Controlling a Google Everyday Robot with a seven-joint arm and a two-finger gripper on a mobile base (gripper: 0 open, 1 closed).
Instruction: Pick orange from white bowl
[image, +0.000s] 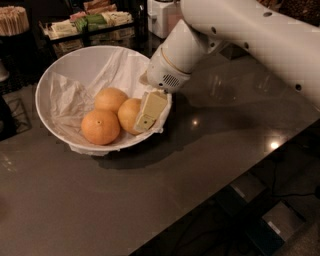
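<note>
The white bowl (60, 65) sits on the dark table at the left, lined with crumpled white paper. Three fruits lie in it. The orange (128, 114) is the pale, smooth one on the right. A deeper-orange fruit with a stem dot (100, 127) lies at the front left, and a slightly smaller pale fruit (110, 99) lies behind. My gripper (143, 118) reaches down into the bowl from the right and sits against the orange's right side, covering part of it.
The dark grey table (200, 150) runs to an edge at the lower right. Behind the bowl stand a tray of packets (90, 22), a holder of sticks (12, 20) and a white appliance (160, 15). My white arm (250, 35) spans the upper right.
</note>
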